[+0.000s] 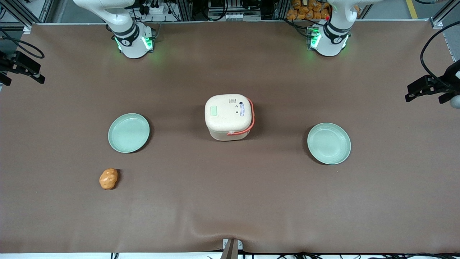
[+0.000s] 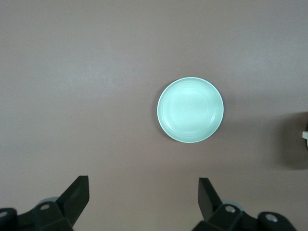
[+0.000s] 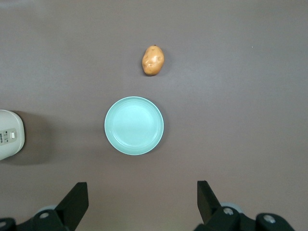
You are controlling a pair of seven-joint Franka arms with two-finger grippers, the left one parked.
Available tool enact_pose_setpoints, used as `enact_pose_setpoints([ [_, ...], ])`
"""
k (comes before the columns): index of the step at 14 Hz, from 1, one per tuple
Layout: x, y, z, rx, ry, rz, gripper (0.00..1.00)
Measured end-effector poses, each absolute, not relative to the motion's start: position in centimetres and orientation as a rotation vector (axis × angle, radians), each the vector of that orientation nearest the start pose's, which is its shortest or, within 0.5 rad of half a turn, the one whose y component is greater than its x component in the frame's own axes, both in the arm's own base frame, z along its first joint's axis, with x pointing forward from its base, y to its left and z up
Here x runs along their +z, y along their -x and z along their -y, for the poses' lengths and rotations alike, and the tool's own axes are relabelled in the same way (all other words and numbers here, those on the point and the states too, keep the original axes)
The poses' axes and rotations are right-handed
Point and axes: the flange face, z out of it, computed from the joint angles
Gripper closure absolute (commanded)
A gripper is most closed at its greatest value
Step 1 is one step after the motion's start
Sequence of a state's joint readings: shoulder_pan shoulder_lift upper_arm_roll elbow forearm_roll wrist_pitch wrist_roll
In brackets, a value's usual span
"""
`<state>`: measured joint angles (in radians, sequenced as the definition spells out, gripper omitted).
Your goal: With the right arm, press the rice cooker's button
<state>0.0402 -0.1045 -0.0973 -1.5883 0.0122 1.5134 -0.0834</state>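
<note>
The rice cooker [image 1: 228, 117] stands mid-table with its cream lid closed and its coral handle [image 1: 251, 118] folded to one side. A pale green rectangle [image 1: 214, 110] and a light oval panel [image 1: 241, 108] show on the lid. An edge of the cooker shows in the right wrist view [image 3: 9, 134]. The right arm's base [image 1: 131, 39] shows in the front view, while its gripper is at the left edge of that view. In the right wrist view my gripper [image 3: 142, 195] is open and empty, high above the table, apart from the cooker.
A pale green plate [image 1: 128, 132] [image 3: 134, 125] lies beneath my gripper, and a potato [image 1: 108, 178] [image 3: 153, 60] lies nearer the front camera than it. A second green plate [image 1: 329, 143] [image 2: 190, 110] lies toward the parked arm's end.
</note>
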Motion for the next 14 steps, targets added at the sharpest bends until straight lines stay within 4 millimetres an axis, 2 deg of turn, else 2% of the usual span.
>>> enact_pose_setpoints([
  [8,66.9,-51.4,2.8,-0.046,3.119,0.023,0.0],
  [14,66.7,-51.1,1.6,0.0,3.116,0.046,0.0],
])
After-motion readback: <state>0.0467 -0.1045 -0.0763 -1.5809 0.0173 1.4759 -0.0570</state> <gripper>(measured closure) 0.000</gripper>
